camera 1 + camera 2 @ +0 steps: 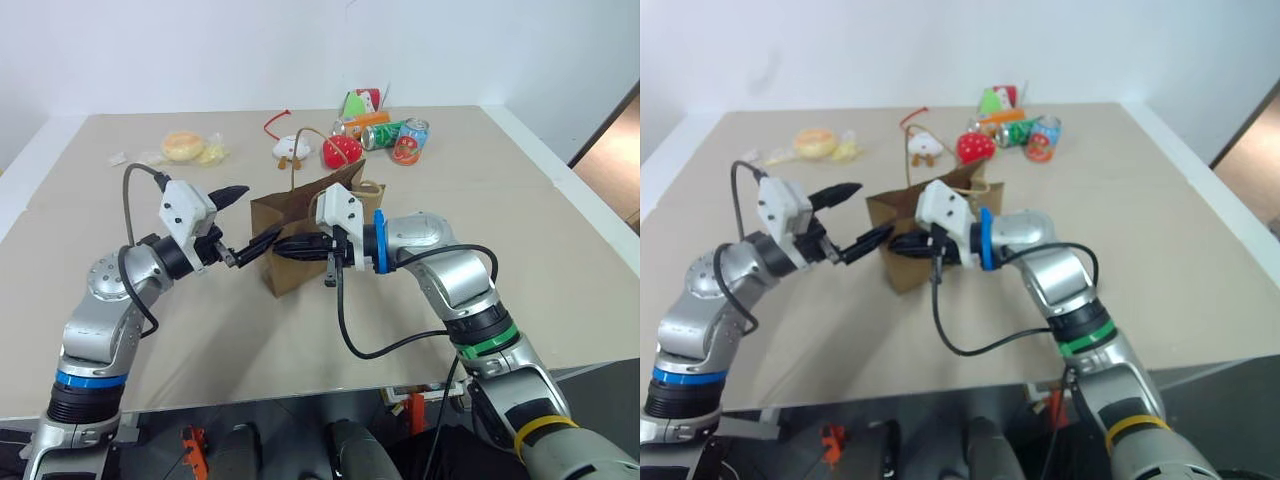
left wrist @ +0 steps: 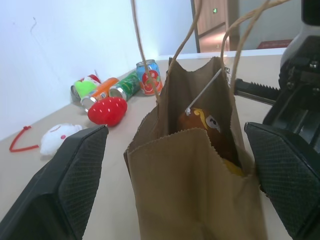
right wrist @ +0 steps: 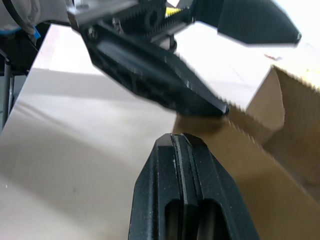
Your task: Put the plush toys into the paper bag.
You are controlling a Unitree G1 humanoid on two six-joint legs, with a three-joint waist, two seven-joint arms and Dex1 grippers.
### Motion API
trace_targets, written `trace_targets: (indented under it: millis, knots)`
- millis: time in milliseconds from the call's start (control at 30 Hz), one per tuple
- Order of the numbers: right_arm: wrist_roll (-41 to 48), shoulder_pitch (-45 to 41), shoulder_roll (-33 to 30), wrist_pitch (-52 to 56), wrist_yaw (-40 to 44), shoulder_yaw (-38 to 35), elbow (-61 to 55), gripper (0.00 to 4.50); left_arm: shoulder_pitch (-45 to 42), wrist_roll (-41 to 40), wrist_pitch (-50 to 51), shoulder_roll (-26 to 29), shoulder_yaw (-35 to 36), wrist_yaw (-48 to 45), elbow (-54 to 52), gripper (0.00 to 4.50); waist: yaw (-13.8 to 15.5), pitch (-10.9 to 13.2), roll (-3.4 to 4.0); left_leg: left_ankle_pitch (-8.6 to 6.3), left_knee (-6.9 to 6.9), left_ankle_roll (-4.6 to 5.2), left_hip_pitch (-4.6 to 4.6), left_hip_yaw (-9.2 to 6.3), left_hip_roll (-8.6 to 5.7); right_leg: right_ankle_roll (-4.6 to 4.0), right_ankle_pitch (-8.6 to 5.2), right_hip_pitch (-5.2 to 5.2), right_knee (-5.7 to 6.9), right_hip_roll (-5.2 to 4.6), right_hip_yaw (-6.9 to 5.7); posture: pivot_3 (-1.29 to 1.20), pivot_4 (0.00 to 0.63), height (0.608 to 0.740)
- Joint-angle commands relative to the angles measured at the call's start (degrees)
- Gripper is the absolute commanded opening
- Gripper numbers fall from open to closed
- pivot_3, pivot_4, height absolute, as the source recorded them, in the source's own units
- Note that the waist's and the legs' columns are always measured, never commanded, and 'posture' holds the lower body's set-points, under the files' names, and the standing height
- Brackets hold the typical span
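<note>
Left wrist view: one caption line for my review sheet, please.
Open left gripper straddles the paper bag, a brown plush toy inside; strawberry toy and cans lie beyond.

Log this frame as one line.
left tool: open, straddling paper bag rim | right tool: shut, at bag | reddish-brown plush: inside bag

A brown paper bag [image 2: 200, 180] with tan handles is seen on a beige worktop [image 1: 560, 260]; a reddish-brown plush toy [image 2: 200, 122] lies inside; a red strawberry toy [image 1: 341, 151] is dotted white; drink cans [image 1: 395, 135] are printed green, orange and red.
</note>
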Motion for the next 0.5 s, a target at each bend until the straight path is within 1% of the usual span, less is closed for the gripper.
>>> trace_targets:
  millis: [33,233,500]
  knots:
    - [0.48,-2.07,0.71,-1.72,-0.1,-1.49,0.38,0.1,-0.07,-1.08,0.05,1.07,1.65,-0.65,-0.53,4.5,-0.01,0.0,0.0,0.0,0.0,0.0,0.0,0.0,0.0,0.0,0.0,0.0,0.0,0.0,0.0,0.0,0.15,0.74]
    - [-0.65,-2.08,0.62,-3.3,0.03,-0.77,1.86,0.1,0.2,-2.4,0.9,1.35,1.97,-1.58,0.47,4.5,-0.18,0.0,0.0,0.0,-0.02,0.0,-0.01,0.0,0.0,-0.02,-0.01,-0.02,0.0,0.0,-0.01,0.0,0.15,0.74]
    - [-1.39,-1.95,0.71,-3.79,0.02,-0.59,2.21,0.1,-1.57,-2.09,0.15,1.41,1.94,-2.17,4.78,4.5,-0.23,0.0,0.0,0.0,-0.02,0.0,0.0,0.0,0.0,-0.02,-0.01,-0.03,0.0,0.0,-0.01,0.0,0.15,0.74]
